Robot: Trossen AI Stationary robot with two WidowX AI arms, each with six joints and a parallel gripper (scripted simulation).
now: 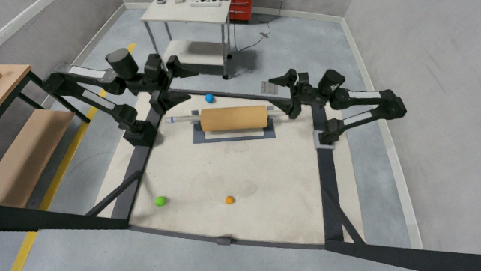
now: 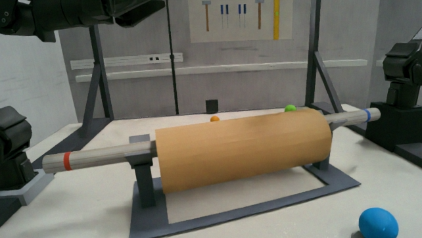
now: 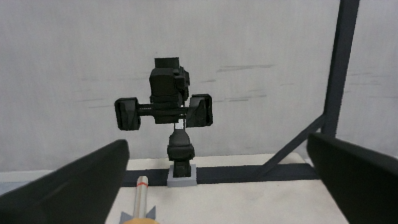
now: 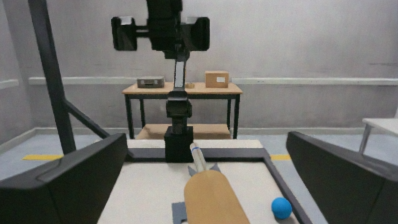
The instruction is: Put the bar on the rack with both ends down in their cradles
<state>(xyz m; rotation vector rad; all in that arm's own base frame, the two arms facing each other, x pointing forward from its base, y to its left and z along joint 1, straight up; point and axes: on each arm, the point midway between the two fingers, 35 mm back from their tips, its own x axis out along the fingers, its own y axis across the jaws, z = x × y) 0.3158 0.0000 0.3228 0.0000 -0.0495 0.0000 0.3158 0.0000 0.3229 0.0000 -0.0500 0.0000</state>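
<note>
The grey bar [image 1: 180,119] lies across the dark rack [image 1: 234,138], with both ends down in the cradles. The brown paper roll [image 1: 234,117] sits on the bar between the posts. In the exterior view the bar [image 2: 98,158], the roll [image 2: 243,148] and the rack [image 2: 144,184] show the same, and the rack base lies flat on the table. My left gripper [image 1: 192,84] is open and empty, raised above and beyond the bar's blue-banded end. My right gripper [image 1: 277,93] is open and empty, just off the red-banded end. Both wrist views show wide-spread fingers, the left [image 3: 215,165] and the right [image 4: 205,160], with nothing between them.
A blue ball [image 1: 209,98] lies behind the rack. A green ball [image 1: 160,201] and an orange ball [image 1: 229,200] lie near the front. Dark frame posts stand along the table's sides. A metal cart [image 1: 187,34] stands on the floor beyond the table.
</note>
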